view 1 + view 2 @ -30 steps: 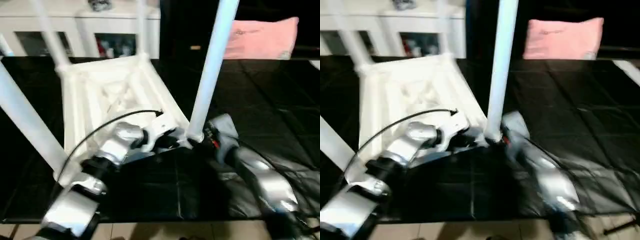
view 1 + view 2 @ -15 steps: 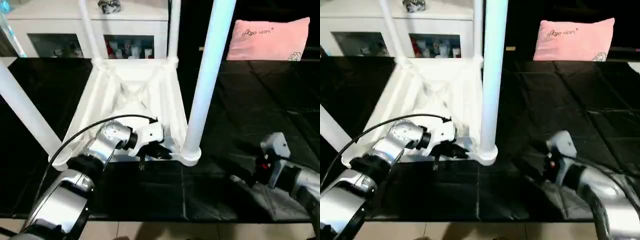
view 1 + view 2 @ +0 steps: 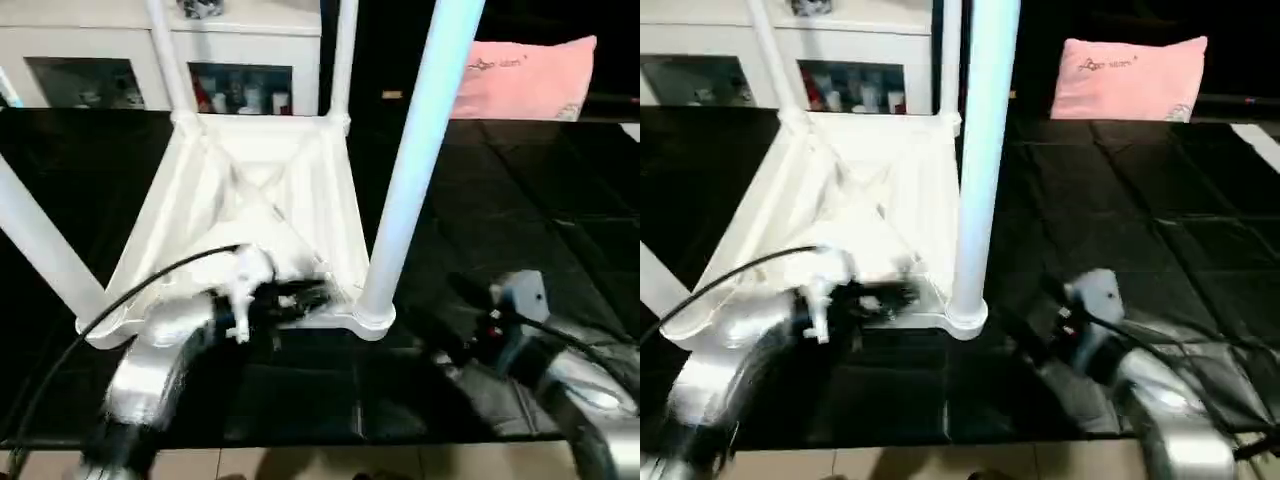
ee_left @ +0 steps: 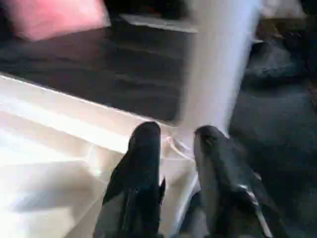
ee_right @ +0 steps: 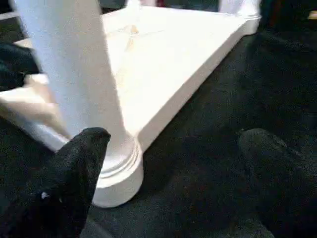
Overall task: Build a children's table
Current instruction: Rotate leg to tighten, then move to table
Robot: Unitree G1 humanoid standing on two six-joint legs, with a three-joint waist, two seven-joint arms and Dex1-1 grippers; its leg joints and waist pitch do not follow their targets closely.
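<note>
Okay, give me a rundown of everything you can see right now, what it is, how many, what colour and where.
Tabletop: one, white, upside down on the black surface, ribbed underside up.
Legs: four, white, standing up from the tabletop's corner sockets; the near right one is closest to the right hand.
Work surface: one, black, under the tabletop.
Cabinet: one, white with glass doors, behind the tabletop.
Pillow: one, pink, at the back right.
Left hand: black fingers slightly apart, over the tabletop's near edge by the near right leg, holding nothing.
Right hand: black fingers wide apart, empty, facing the base of the near right leg.
</note>
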